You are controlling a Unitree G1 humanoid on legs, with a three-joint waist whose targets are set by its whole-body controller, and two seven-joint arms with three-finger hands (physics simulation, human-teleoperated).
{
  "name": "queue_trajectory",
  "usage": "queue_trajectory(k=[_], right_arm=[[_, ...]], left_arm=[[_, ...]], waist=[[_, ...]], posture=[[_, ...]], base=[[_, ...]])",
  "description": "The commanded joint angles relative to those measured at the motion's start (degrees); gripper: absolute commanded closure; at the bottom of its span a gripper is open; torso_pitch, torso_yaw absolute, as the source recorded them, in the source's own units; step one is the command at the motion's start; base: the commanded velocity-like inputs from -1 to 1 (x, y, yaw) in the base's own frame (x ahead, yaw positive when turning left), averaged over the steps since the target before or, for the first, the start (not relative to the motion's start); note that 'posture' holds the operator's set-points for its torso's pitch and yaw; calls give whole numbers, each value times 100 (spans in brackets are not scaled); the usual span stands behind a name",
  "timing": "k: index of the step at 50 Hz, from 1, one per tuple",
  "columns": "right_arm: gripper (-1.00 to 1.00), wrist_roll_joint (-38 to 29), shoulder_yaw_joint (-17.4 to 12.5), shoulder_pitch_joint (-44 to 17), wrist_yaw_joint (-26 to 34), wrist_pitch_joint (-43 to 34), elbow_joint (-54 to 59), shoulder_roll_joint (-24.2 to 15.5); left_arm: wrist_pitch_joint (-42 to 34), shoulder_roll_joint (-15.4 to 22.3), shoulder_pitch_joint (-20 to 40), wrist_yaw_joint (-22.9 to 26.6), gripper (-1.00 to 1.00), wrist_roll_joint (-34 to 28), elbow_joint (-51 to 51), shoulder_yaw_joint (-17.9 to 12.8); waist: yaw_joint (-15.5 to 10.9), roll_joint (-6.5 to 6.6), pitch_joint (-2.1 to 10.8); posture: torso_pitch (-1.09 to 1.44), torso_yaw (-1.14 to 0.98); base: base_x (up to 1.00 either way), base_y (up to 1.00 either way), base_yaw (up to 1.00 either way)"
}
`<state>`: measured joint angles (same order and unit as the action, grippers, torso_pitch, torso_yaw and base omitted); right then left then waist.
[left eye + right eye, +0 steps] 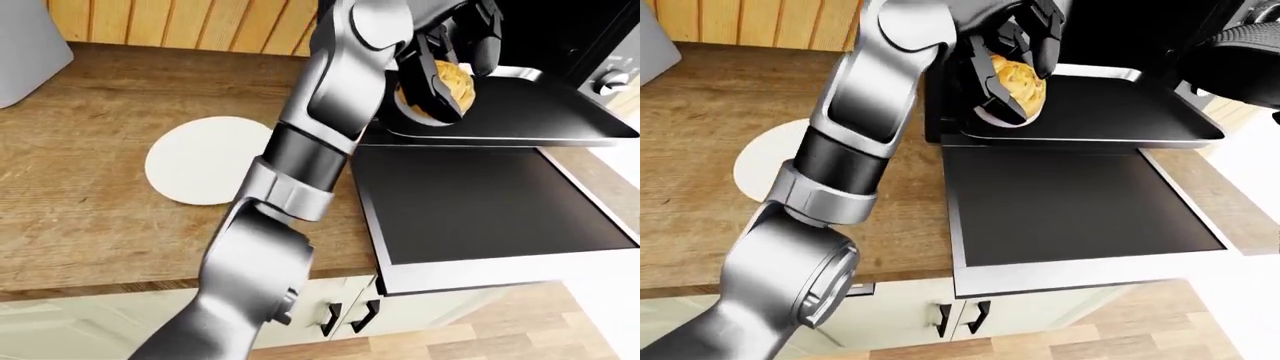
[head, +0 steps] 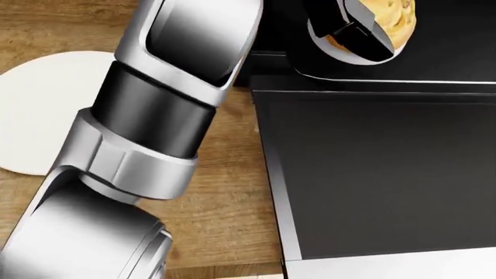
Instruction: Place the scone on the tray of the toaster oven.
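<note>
While the left hand (image 1: 450, 52) clamps the scone (image 1: 452, 86), a white plate (image 1: 205, 159) rests on the wooden counter (image 1: 80, 217).

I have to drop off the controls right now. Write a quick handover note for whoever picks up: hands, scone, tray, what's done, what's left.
Left hand: fingers closed round the scone, held at the left end of the pulled-out tray.
Right hand: only a dark shape at the right-eye view's right edge; state unclear.
Toaster oven door is open flat. White plate on the counter is bare.
Done: scone picked up and carried to the tray.
Left: lower if needed, release, pull the hand clear.
</note>
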<state>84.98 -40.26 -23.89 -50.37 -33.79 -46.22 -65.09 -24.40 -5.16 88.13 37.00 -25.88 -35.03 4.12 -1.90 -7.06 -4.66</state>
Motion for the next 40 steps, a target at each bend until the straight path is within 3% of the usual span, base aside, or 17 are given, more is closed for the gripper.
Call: queue_trajectory(k=[1,10,19,20,21,22,25,28,30,40], right_arm=[[-100,-86,-132,-75,11,111,41,-99],[-100,-167,-122,-71,66,70,42,-17],[-100,-227,-79,-84,78,44,25,46],[-100,-169,-63,-152,52,43,79,-32],[-100,-89,-28,-244,18,46,179,-160],[-100,-221,-35,-113,52,60,44,7],[-100,-211,-18,-152,56,48,58,-2],[-100,-265,-33,-108,79,27,3,72],[-100,-264,-55,-97,86,14,-2,86],[-100,-232,-117,-72,93,-6,-13,87]], left_arm=[[196,26,230,-104,63,30,148,-53],[553,31,383,-247,62,126,-377,-86],[659,56,402,-268,33,180,-491,-100],[658,56,383,-272,7,174,-484,-94],[648,53,381,-269,9,179,-475,-98],[661,61,390,-284,0,178,-488,-101],[669,64,401,-289,-20,189,-508,-106],[679,67,412,-296,-79,203,-523,-111],[662,61,403,-309,-93,205,-506,-110],[600,66,413,-289,-100,210,-419,-105]], waist=[[-4,-41,144],[2,-45,151],[10,-46,159],[9,-45,159],[7,-45,160],[7,-45,161],[6,-45,155],[10,-47,160],[8,-48,162],[8,-44,162]], posture=[[0,0],[0,0],[0,0],[0,0],[0,0],[0,0],[0,0],[0,0],[0,0],[0,0]], base=[[0,0,0],[0,0,0],[0,0,0],[0,0,0],[0,0,0],[0,0,0],[0,0,0],[0,0,0],[0,0,0],[0,0,0]])
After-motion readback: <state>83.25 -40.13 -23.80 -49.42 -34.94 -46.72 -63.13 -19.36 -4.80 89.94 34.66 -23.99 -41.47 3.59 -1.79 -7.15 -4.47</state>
